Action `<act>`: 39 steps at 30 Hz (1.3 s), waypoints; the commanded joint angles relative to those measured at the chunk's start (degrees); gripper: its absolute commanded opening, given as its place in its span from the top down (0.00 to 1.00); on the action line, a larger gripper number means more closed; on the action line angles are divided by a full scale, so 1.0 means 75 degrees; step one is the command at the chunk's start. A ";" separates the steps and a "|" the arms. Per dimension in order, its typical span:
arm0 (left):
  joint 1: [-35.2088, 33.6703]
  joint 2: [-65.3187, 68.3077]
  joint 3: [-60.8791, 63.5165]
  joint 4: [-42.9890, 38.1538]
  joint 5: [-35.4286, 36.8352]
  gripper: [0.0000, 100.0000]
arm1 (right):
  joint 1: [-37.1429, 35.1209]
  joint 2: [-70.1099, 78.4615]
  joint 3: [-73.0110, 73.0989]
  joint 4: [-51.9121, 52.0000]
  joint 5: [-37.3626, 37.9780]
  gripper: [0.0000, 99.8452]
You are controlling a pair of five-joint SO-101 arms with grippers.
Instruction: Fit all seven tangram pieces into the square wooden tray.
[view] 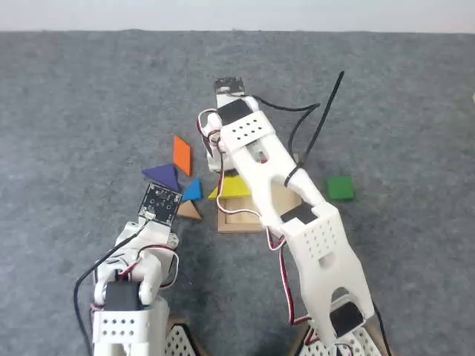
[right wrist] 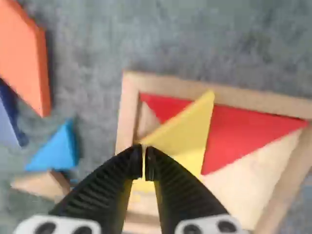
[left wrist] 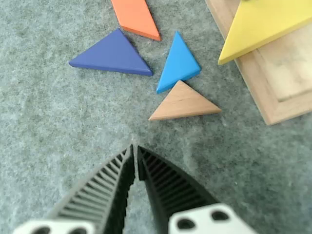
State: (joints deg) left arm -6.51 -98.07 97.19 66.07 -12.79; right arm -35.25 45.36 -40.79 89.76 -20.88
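Tray: your square wooden tray (view: 241, 225) lies on the grey carpet (view: 89, 111) near mid-table, partly under the right arm.
Inside it: a red triangle (right wrist: 243, 129) lies flat in the recess. A yellow triangle (right wrist: 187, 131) overlaps it, with one corner sticking out over the rim towards the loose pieces.
Right gripper (right wrist: 143, 152): your fingers are drawn together with only a sliver between them. The tips are over the yellow triangle by that rim, and you cannot tell whether they touch it.
Loose pieces: a light blue triangle (left wrist: 179, 62) and a tan triangle (left wrist: 184, 103) meet just beside the tray. A dark blue triangle (left wrist: 113, 53) and an orange parallelogram (left wrist: 135, 17) lie beyond them.
Green square (view: 341, 188): it sits on the tray's other side, well apart.
Left gripper (left wrist: 135, 150): your fingers are pressed together and hold nothing. They are over bare carpet near the tan triangle.
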 commanded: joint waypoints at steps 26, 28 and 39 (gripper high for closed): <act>-0.0023 -0.0129 -0.0053 0.0035 0.0012 0.99 | -0.0686 0.0182 -0.0234 -0.1178 -0.0399 0.99; -0.0023 -0.0129 -0.0053 0.0035 0.0012 0.99 | -0.0674 0.0287 -0.0258 -0.0955 -0.0399 0.99; -0.0023 -0.0129 -0.0053 0.0035 0.0012 0.99 | -0.0721 -0.0123 -0.0211 0.0545 -0.0410 0.99</act>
State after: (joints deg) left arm -6.51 -98.07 97.19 66.07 -12.79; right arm -40.35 48.88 -40.79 90.64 -23.34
